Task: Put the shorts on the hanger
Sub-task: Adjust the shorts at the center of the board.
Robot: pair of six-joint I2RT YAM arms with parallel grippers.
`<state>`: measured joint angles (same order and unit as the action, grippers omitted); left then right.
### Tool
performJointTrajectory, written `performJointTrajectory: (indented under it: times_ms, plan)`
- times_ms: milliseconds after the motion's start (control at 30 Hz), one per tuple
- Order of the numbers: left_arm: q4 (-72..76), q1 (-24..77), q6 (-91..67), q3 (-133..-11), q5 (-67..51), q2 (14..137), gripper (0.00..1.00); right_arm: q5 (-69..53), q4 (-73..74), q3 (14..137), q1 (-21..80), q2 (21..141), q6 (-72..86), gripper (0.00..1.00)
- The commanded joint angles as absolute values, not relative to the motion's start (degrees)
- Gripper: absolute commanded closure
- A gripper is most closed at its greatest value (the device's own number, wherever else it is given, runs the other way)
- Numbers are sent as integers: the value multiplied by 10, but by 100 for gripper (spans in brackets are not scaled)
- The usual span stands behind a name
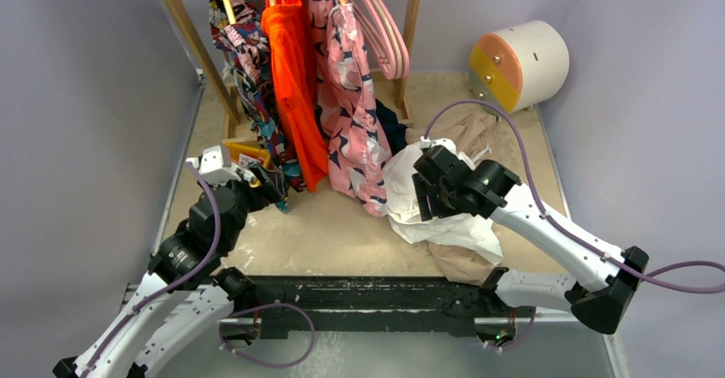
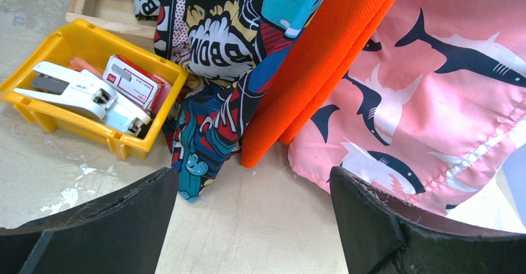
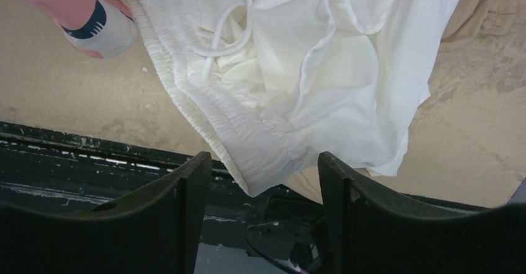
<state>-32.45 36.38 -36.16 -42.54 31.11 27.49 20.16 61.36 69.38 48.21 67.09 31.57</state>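
Note:
The white shorts (image 1: 400, 191) lie crumpled on the table right of centre, partly over a tan garment. In the right wrist view the shorts (image 3: 322, 69) fill the upper frame, with the gathered waistband (image 3: 229, 119) and a drawstring loop (image 3: 223, 32) showing. My right gripper (image 1: 425, 197) hovers over them, open (image 3: 262, 165), and a corner of the waistband reaches down between its fingertips. Pink hangers (image 1: 386, 32) hang empty on the rack at the back. My left gripper (image 1: 267, 180) is open (image 2: 254, 184) over bare table, just below the hanging clothes.
On the wooden rack (image 1: 184, 32) hang a comic-print garment (image 2: 229, 44), an orange one (image 2: 322, 57) and a pink shark-print one (image 2: 434, 82). A yellow bin (image 2: 46, 116) holds small tools. A tan garment (image 1: 466, 262) lies near the front edge. A white drum (image 1: 521, 62) stands back right.

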Motion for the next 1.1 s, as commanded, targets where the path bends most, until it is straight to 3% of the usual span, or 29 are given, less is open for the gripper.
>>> performJointTrajectory:
  times_ms: [0, 300, 833, 967, 1067]
  plan:
    - [-308, 361, -356, -434, 304, 267, 10, 231, 651, 727, 495, 679, 332, 34]
    - [-306, 361, -355, -433, 301, 263, 10, 226, 654, 719, 510, 680, 323, 38]
    - [-307, 361, -356, -433, 299, 266, 10, 267, 658, 705, 560, 723, 353, 63]
    - [-307, 361, -356, -433, 297, 265, 10, 272, 659, 704, 563, 727, 359, 73]
    - [-307, 361, -356, -433, 296, 266, 10, 279, 660, 708, 563, 723, 361, 94]
